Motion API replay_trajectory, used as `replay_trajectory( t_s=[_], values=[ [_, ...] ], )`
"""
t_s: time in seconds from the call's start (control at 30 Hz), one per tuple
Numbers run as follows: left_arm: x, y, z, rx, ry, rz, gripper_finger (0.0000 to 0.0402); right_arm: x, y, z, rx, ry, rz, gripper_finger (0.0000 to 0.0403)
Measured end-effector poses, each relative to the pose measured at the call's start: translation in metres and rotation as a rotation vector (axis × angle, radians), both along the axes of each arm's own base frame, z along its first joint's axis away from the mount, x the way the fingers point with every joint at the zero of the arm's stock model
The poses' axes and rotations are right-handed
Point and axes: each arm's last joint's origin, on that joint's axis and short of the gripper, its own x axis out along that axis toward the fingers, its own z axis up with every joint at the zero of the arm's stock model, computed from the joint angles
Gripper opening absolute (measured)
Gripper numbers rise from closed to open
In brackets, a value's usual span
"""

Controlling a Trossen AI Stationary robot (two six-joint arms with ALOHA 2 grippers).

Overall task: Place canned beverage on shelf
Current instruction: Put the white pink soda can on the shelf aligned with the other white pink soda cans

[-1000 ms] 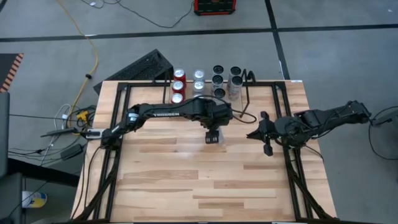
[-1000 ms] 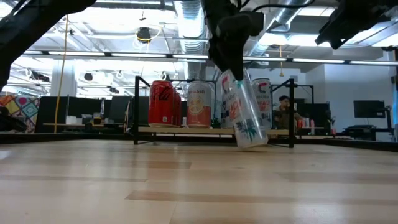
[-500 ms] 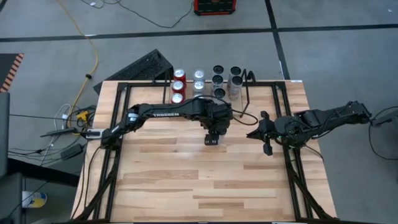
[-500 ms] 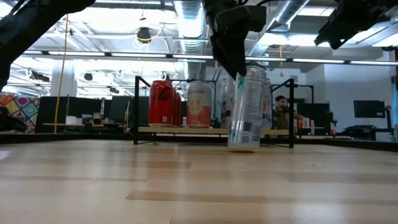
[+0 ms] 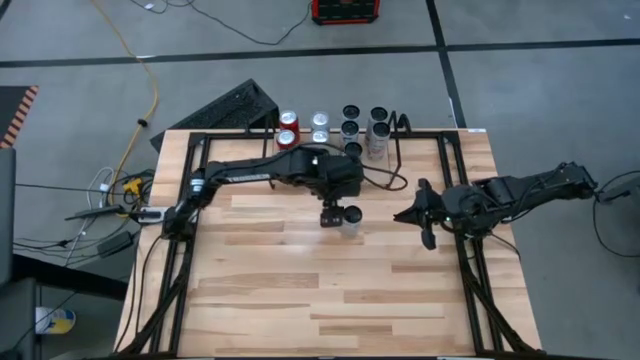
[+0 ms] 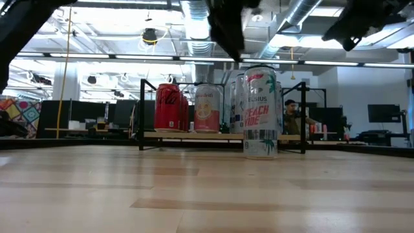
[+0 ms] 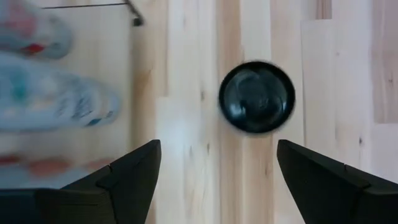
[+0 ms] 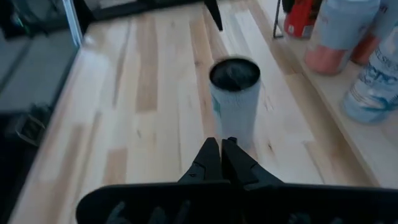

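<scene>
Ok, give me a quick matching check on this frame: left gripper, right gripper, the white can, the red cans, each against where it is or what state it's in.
Things:
1. left gripper
2. right gripper
3. white can
4. red cans

States:
A. on the shelf
B. shut, off to the side
C. upright on the table, free
D. open above the can

Pairs: 1-D, 2-B, 3-C, 4-A

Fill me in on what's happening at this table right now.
The robot has just set a canned drink down in front of a black wire shelf at the table's far edge, where several cans already stand. One tall can stands upright on the wood in front of the shelf, not yet on it. The left gripper hangs directly above it with its jaws open and nothing between them. The right gripper waits off to the right side, jaws shut and empty.
</scene>
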Motion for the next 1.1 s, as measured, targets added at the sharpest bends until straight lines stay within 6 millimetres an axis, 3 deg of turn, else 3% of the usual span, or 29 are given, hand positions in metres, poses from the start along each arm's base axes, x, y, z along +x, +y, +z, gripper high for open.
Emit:
replay_trajectory(
  t_s=[0.2,0.37,0.53,0.7,1.0,1.1],
  values=[
    [-0.038,0.001,0.040,0.099,0.007,0.118,0.0307,0.011,0.003,0.007,0.096,-0.095,-0.035,0.0000],
    [-0.084,0.002,0.080,0.178,-0.032,0.213,0.0306,0.026,0.000,0.006,0.192,-0.101,-0.066,0.0000],
    [-0.134,-0.001,0.091,0.182,-0.098,0.269,0.0306,0.052,-0.004,0.014,0.181,-0.046,-0.072,0.0000],
    [-0.190,-0.008,0.068,0.155,-0.288,0.286,0.0306,0.078,-0.015,0.030,0.120,-0.007,-0.112,0.0000],
    [-0.282,-0.024,-0.004,-0.045,-0.993,0.222,0.0306,0.102,-0.027,0.034,0.071,0.173,-0.155,0.0000],
    [-0.307,-0.025,-0.029,-0.082,-1.154,0.215,0.0306,0.106,-0.027,0.036,0.070,0.189,-0.155,0.0002]
  ],
)
